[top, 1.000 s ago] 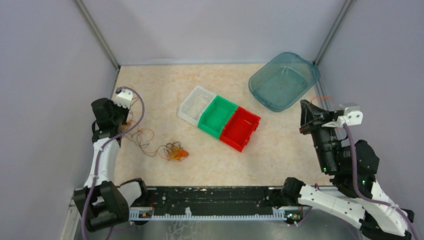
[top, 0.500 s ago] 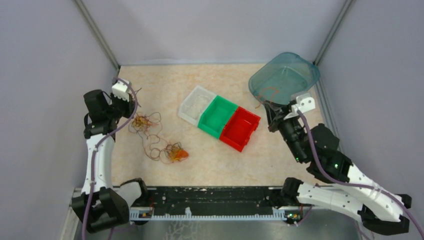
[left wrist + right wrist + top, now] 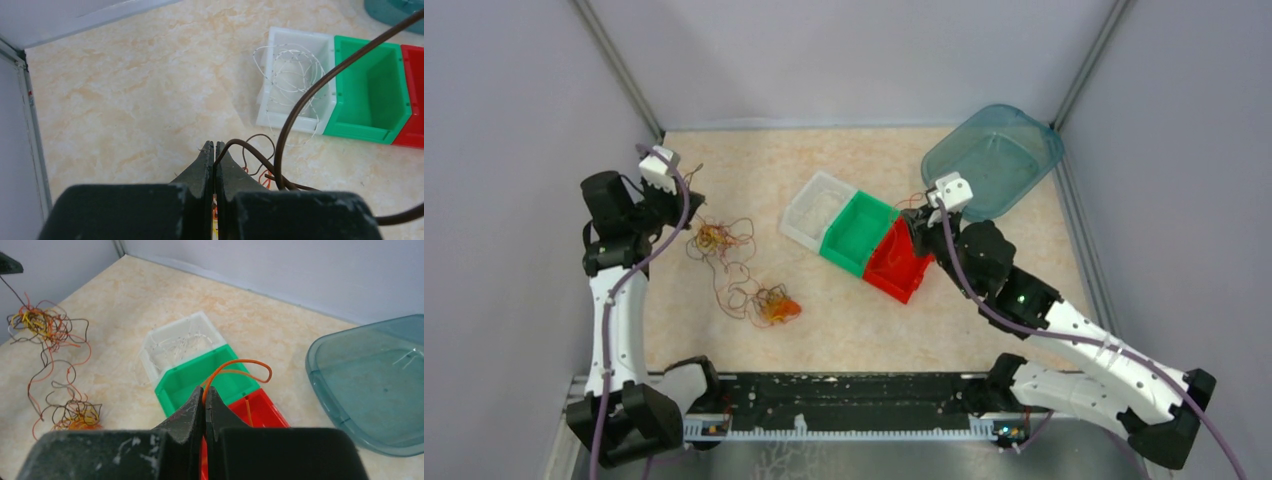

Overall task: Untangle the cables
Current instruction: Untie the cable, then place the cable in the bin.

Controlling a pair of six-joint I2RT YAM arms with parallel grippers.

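The cables lie on the left of the table as a tangle of brown, orange, red and yellow strands. An upper clump (image 3: 714, 238) hangs by strands above a lower clump (image 3: 774, 305). My left gripper (image 3: 690, 197) (image 3: 215, 146) is shut on a brown cable (image 3: 300, 100) that rises from the tangle. Over the seam between the green and red bins my right gripper (image 3: 921, 213) (image 3: 206, 390) is shut on a single orange cable (image 3: 245, 365). That cable loops over the green bin, and one end dangles into the red bin.
A white bin (image 3: 799, 235) holding a thin white cable (image 3: 292, 75), a green bin (image 3: 842, 258) and a red bin (image 3: 889, 285) sit in a diagonal row mid-table. A teal tub (image 3: 999, 160) stands at the back right. Grey walls enclose the table.
My right arm swung left from beside the teal tub to above the green and red bins, carrying the orange cable. The left gripper moved back and slightly right, drawing the tangle's strands up.
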